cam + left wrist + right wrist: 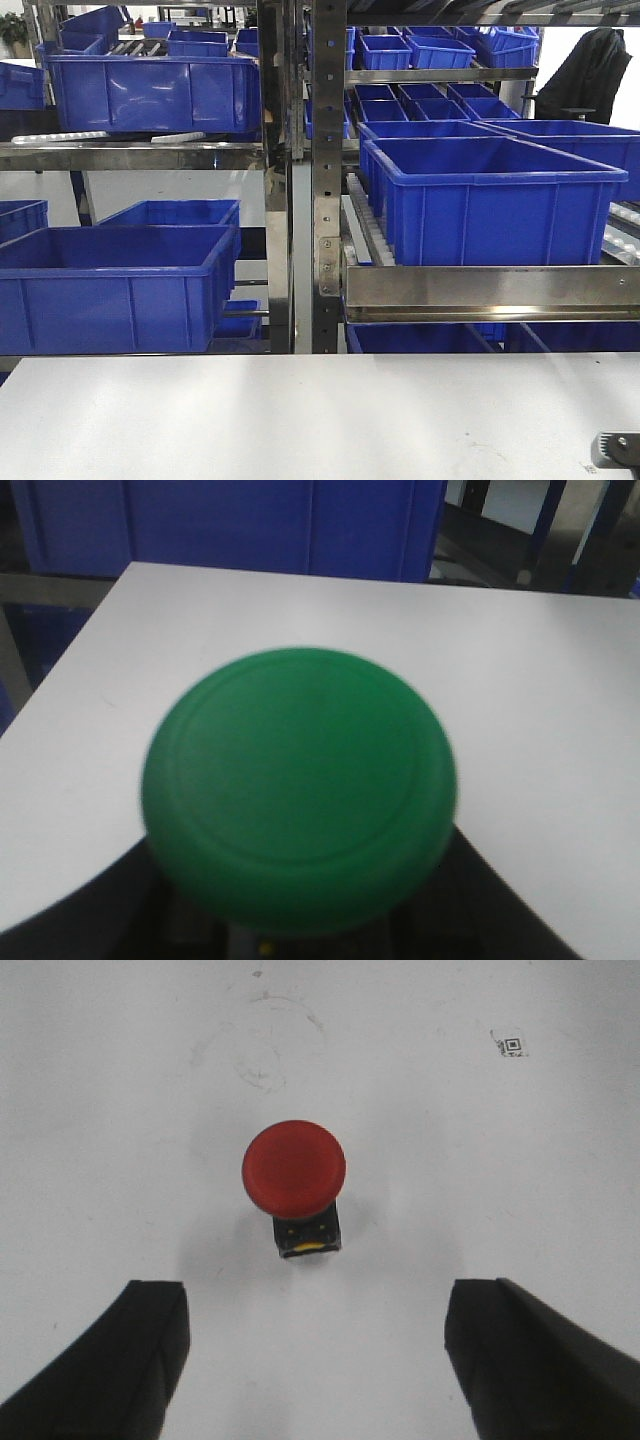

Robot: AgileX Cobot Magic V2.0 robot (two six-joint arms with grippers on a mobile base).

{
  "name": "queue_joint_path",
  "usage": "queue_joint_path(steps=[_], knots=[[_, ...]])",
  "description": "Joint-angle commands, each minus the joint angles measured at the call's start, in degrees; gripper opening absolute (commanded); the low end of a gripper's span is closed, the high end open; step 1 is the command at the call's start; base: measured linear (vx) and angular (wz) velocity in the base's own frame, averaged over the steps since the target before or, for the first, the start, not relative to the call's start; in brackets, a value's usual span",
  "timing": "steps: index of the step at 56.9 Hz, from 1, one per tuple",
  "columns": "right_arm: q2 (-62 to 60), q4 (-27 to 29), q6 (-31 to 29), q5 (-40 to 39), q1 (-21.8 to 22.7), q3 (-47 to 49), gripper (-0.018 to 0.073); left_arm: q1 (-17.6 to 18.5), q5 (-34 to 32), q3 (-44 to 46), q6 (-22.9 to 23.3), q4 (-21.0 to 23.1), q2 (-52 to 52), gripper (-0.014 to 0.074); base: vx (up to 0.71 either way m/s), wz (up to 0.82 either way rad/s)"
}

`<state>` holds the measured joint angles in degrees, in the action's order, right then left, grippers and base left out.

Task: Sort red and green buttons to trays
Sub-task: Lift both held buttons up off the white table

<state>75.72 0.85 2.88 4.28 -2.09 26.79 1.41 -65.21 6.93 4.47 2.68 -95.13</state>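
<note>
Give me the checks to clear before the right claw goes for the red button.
1. State of right claw: open, ok.
2. Position of red button: centred between the fingers, ahead of the tips, ok.
3. Clutter on white table around it: none in this view, ok.
4. Hold of left claw on green button: cannot tell; the cap fills that view.
5. Sight of red tray: not ok; no view shows any red tray.

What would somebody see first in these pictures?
A big green button fills the left wrist view, very close, over the white table. In the right wrist view a red button sits on that table, just ahead of the open right gripper. Out front, blue crates crowd metal racks.
</note>
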Motion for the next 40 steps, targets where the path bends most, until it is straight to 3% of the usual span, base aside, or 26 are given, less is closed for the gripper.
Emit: queue_joint_path(steps=[1,19,40], knots=[[2.82,0.36,0.12,-7.5,0.26,2.45,0.0592,-0.03,-5.6,0.33,0.58,-0.43,3.0,-0.0003,0.0,0.0],[12.44,0.21,-0.13,-12.91,0.26,6.49,0.0592,-0.03,-6.55,0.33,0.58,-6.25,4.28,-0.0003,0.0,0.0],[20.49,-1.31,-0.13,-17.56,0.26,7.82,0.0578,-0.03,-10.93,0.43,1.05,-7.34,4.28,-0.0003,0.0,0.0]])
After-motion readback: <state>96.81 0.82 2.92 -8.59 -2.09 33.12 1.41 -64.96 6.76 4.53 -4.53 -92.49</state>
